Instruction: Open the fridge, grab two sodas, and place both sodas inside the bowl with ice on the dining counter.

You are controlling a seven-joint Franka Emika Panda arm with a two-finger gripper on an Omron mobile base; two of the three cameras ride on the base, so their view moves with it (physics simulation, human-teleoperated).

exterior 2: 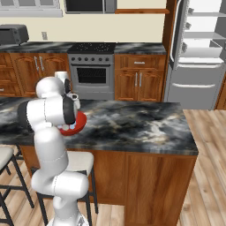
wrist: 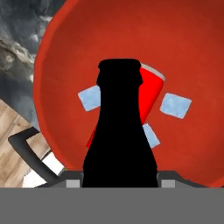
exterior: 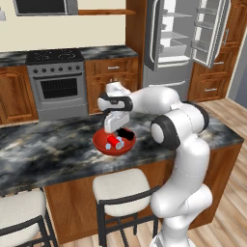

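Hand view looks down a black soda that stands between the jaws, neck pointing away from the camera and into the red bowl. The jaws are wide apart, one on each side of the soda's body; their tips show on either side of the bottle. Past the neck lies something red with a pale rim, resting in the bowl; what it is cannot be told. Three pale ice cubes lie around it on the bowl's floor. Beyond the bowl's rim show the marbled bench, a strip of wood floor and part of a stool.

Left base view has the gripper hanging over the bowl, which sits on the bench near its front edge, about midway along. A dark soda lies at the bowl's far rim under the hand, with a red piece and ice cubes inside. Two stools stand below the front edge. Behind, the fridge stands with both upper doors swung open, white shelves bare. A stove sits to its left.

Right base view shows the bowl mostly hidden behind the arm, near the bench's left end, with the fridge at far right.
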